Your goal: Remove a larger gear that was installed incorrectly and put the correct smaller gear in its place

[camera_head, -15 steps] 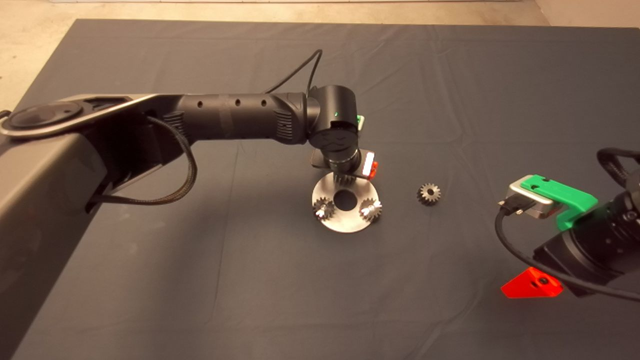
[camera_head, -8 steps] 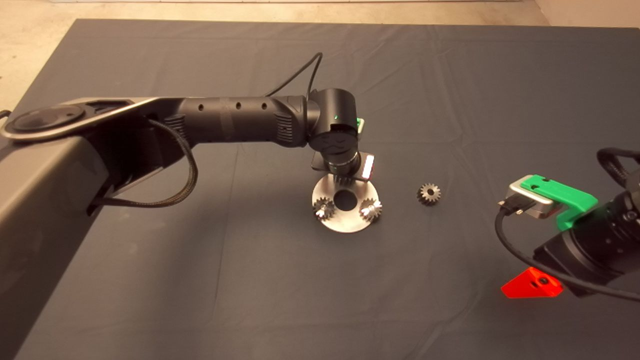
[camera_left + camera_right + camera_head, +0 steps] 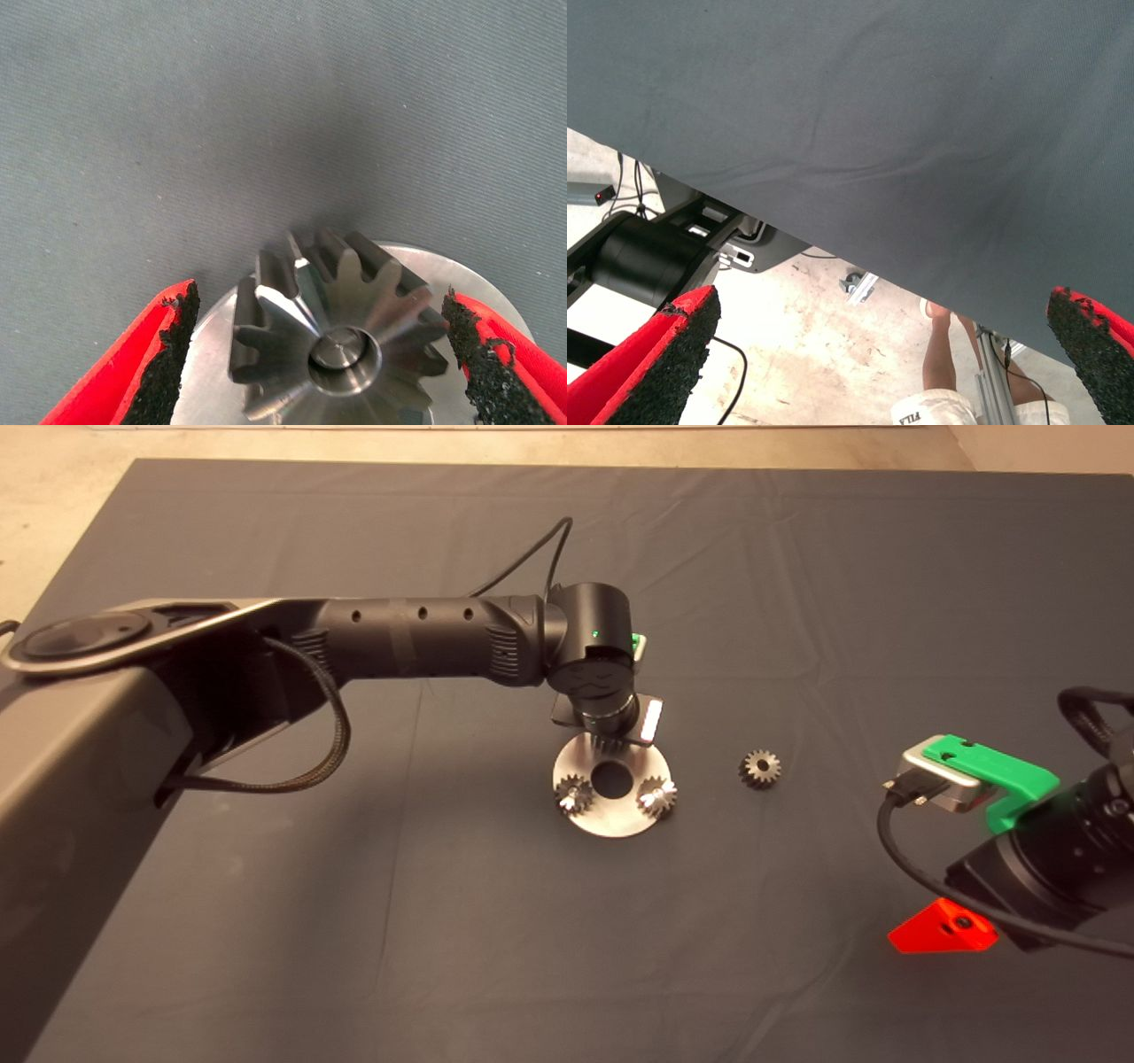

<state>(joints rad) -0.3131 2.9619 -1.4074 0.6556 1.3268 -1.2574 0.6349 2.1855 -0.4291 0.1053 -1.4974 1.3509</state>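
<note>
**Left gripper straddles the big gear on the plate**

While the right gripper waits at the lower right edge of the mat, its fingers spread wide with nothing between them, the left gripper does the work. It hangs straight down over the far side of the round steel plate, so that its 2 fingers can come at the larger gear from both sides. That gear sits on a pin on the plate, and the pads stand on either side of its teeth with a gap on each side — open, not yet gripping.

2 shinier small gears sit on the near half of the plate, either side of its centre hole. The smaller gear lies flat on the mat, well apart to the right of the plate — probably left there within reach for the swap.

Judging by this, the removal is just at the closing stage; a square grip matters, since the gear must lift straight off its pin.
</note>
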